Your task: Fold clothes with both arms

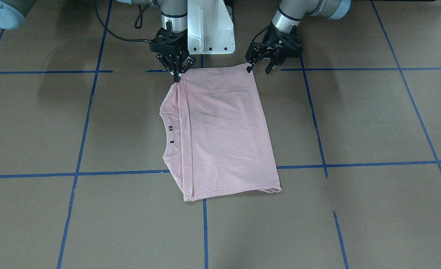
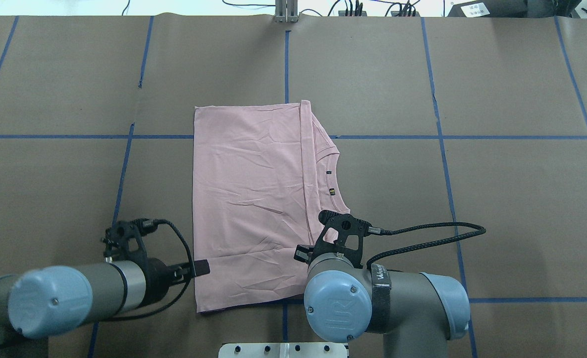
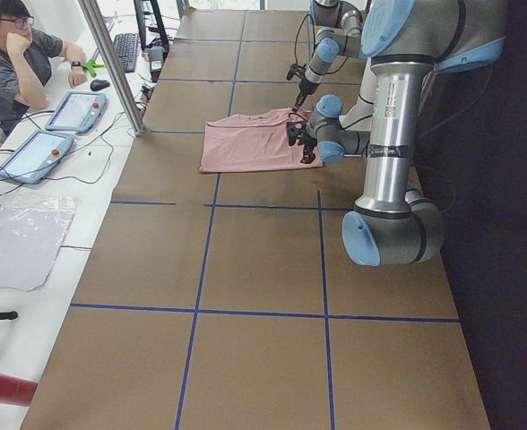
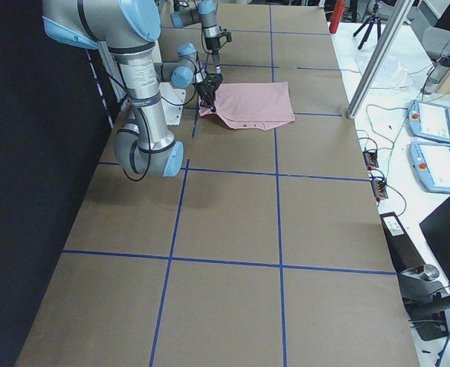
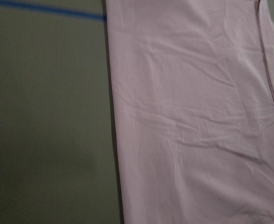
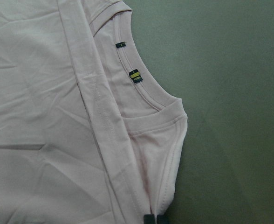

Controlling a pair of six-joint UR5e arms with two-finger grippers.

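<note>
The pale pink T-shirt (image 1: 224, 130) lies folded flat on the brown table, plain side up, with no print showing. Its collar with small labels (image 6: 136, 77) points toward my right side. My right gripper (image 1: 176, 76) is shut on the shirt's near shoulder edge, and its fingertips (image 6: 148, 219) show pinched together in the right wrist view. My left gripper (image 1: 258, 69) is open at the shirt's near hem corner, hovering above the table. It also shows in the overhead view (image 2: 201, 268). The left wrist view shows part of the shirt and its edge (image 5: 197, 116).
The white pedestal base (image 1: 209, 30) stands just behind the shirt between the arms. A black cable (image 2: 423, 236) loops from the right wrist. Blue tape lines (image 1: 205, 224) grid the table. An operator (image 3: 12, 54) sits at a side desk beyond the far edge.
</note>
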